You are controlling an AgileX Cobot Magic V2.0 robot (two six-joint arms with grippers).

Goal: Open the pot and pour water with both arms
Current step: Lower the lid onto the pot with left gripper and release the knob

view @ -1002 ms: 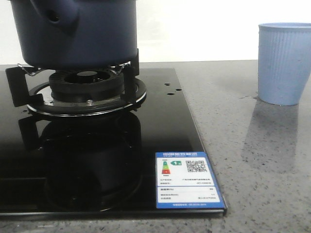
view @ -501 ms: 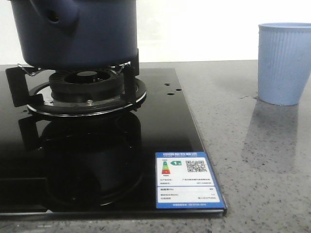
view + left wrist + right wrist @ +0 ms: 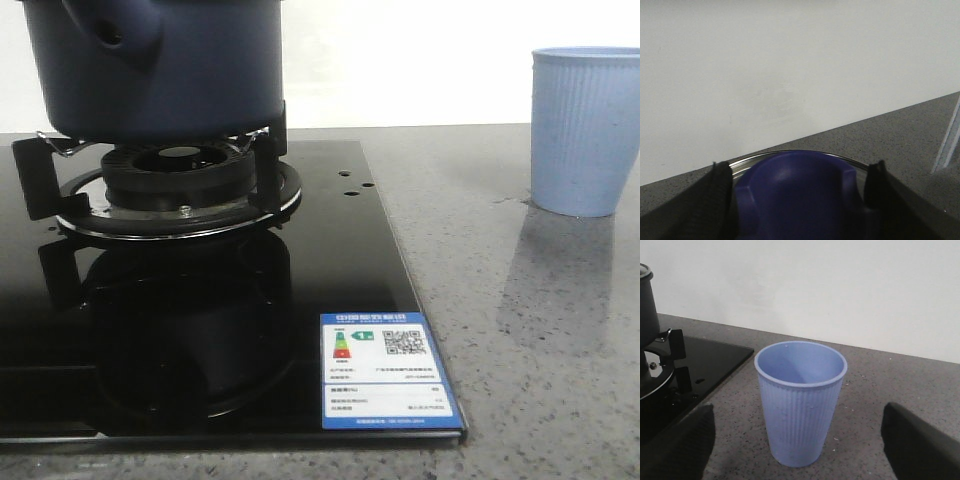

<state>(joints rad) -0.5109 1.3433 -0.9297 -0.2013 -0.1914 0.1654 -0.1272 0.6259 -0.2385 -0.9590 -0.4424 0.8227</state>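
Energy-rating label (image 3: 392,371) at the near right corner of the black glass cooktop (image 3: 330,250): blue border, QR code, green numeral "1"; its small Chinese print is illegible.

Front view: set low and close over the black cooktop (image 3: 200,330), facing forward, with the pot (image 3: 160,65) cropped at upper left and the cup (image 3: 585,130) at right. Left wrist view: pressed right above a blue knob (image 3: 797,200) sitting between the fingers (image 3: 715,200), aimed toward the wall. Right wrist view: a little back from the cup (image 3: 800,400), which stands ahead of the spread fingers (image 3: 917,445); shares cup, pot edge and cooktop corner with the front view.
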